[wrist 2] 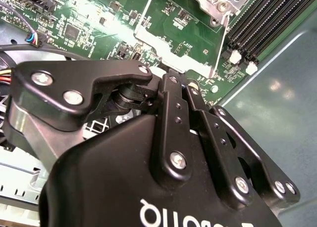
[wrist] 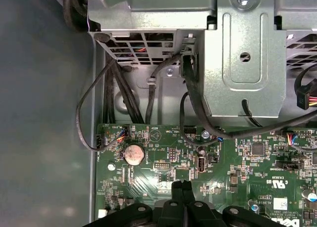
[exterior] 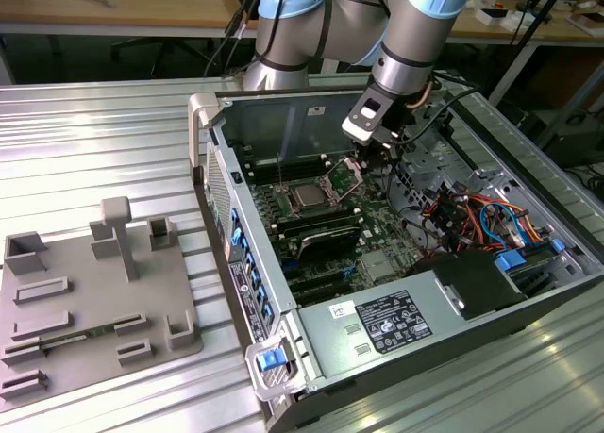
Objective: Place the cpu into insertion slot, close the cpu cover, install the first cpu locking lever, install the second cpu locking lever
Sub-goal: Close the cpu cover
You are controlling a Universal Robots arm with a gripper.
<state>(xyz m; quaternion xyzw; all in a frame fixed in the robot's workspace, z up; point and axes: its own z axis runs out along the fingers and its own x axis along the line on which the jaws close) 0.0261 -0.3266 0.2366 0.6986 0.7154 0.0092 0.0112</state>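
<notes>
Gripper [wrist: 182, 185] fingers are pressed together with nothing between them, down close to the green motherboard [wrist: 237, 162], not far from the coin battery [wrist: 133, 154]. Over in the exterior view, the cpu [exterior: 309, 197] sits in the insertion slot [exterior: 291, 199], and the cpu cover [exterior: 343, 175] stands flipped up just beside the gripper.

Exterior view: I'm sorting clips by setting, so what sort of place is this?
Most likely a robotics lab or workshop: a robot arm reaches into an open computer case on a ribbed metal table, a grey fixture plate lies beside it, and desks with cables stand behind.
</notes>
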